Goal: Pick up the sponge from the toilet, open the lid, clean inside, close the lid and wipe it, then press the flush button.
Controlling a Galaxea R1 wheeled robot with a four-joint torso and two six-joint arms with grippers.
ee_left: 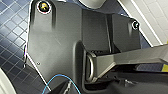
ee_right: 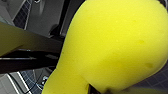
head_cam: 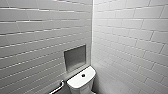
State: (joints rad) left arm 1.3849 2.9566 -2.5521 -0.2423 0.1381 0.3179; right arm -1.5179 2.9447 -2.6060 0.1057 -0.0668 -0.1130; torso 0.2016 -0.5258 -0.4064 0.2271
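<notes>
At the right gripper (ee_right: 96, 89), the sponge (ee_right: 112, 42) appears clamped. Light, soft foam: grip its narrow waist

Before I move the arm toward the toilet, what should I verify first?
1. sponge picked up: ok; it sits close to the right wrist camera with floor tiles behind it, so it seems held.
2. flush button located: ok, on the tank cover.
3. lid open or shut: cannot tell.
4. toilet well framed in the head view: not ok; its tank sits at the lower edge.
5. grab bar apart from the tank: ok, it is on the wall beside it.
</notes>
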